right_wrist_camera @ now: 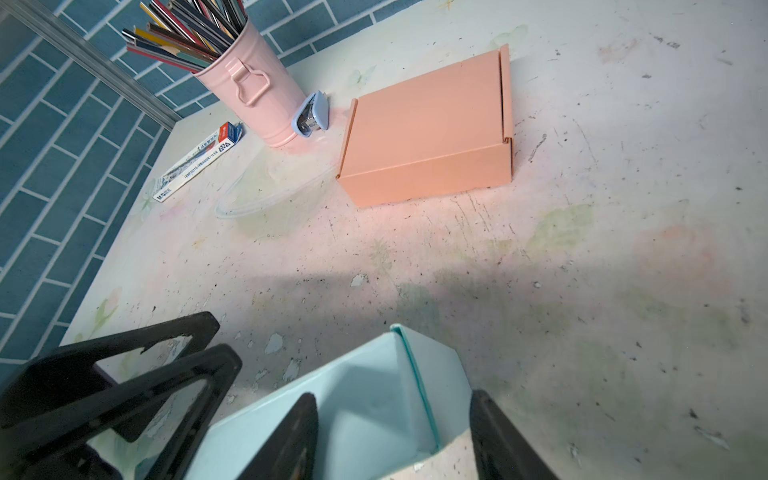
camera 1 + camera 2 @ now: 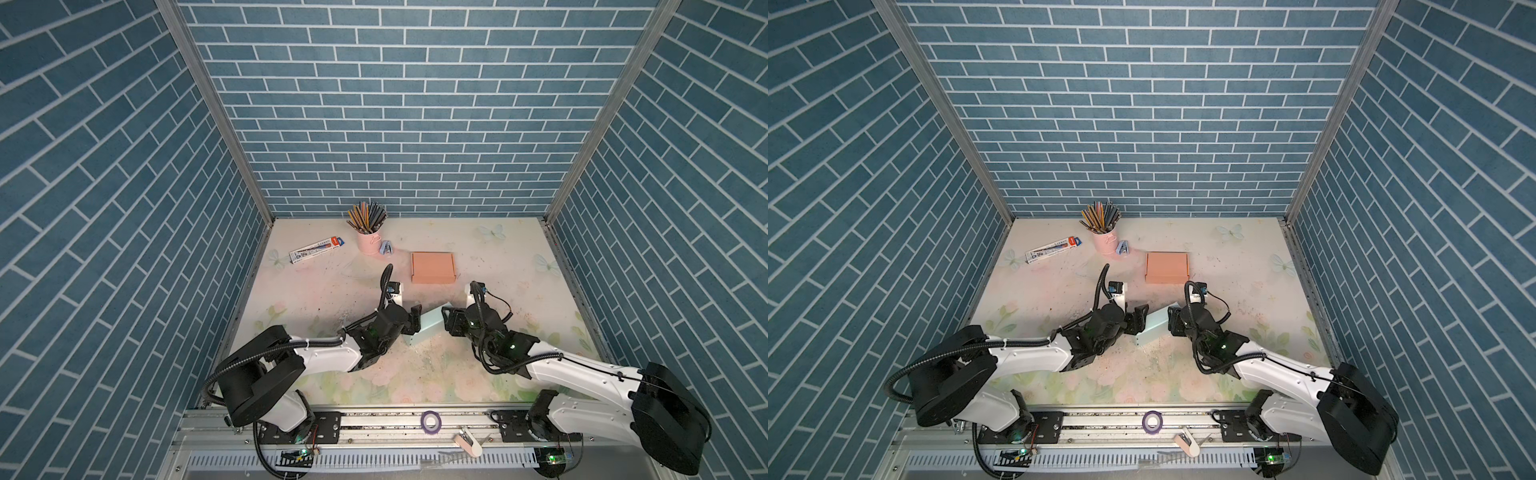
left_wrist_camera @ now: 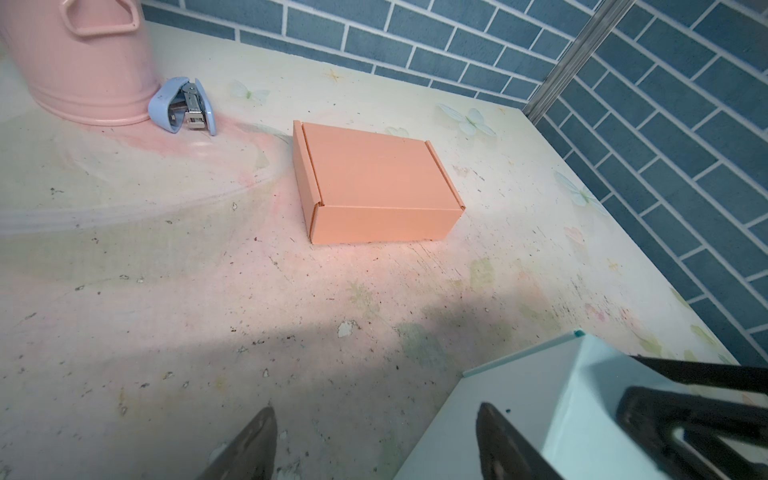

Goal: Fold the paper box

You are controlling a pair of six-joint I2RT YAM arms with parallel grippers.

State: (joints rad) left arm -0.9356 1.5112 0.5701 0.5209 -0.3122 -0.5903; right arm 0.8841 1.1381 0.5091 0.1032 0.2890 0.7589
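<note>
Count: two grippers; two boxes, one pale blue and one orange; one pencil carton, one bucket of pencils, one stapler, one tape roll.
Left gripper (image 2: pixel 415 320): lower centre in both top views, just left of the paper box (image 2: pixel 428 328). Its jaws are spread, and in the left wrist view there is bare table (image 2: pixel 332 299) between them. One finger sits in front of the box's pale panel; contact cannot be told.
Paper box: lower centre, between the two grippers, lying at a slant, formed into a long box with its top closed.
Right gripper (image 2: pixel 446 322): just right of the paper box. Its jaws are parted over the box's end corner, with the left finger over its broad face.
Around: in the upper middle, left to right, are the pencil carton (image 2: pixel 317 249), the pink bucket (image 2: pixel 369 243), the stapler (image 2: pixel 387 248) touching the bucket's base, and the closed orange box (image 2: pixel 433 268). The tape roll (image 2: pixel 430 422) is at bottom centre, on the rail.
In the way: the grippers hide the paper box's ends.
Materials: the paper box is thin card with sharp creases and a teal edge. The orange box is corrugated and rectangular. The bucket is glossy metal with a handle. The table is scuffed floral print.
</note>
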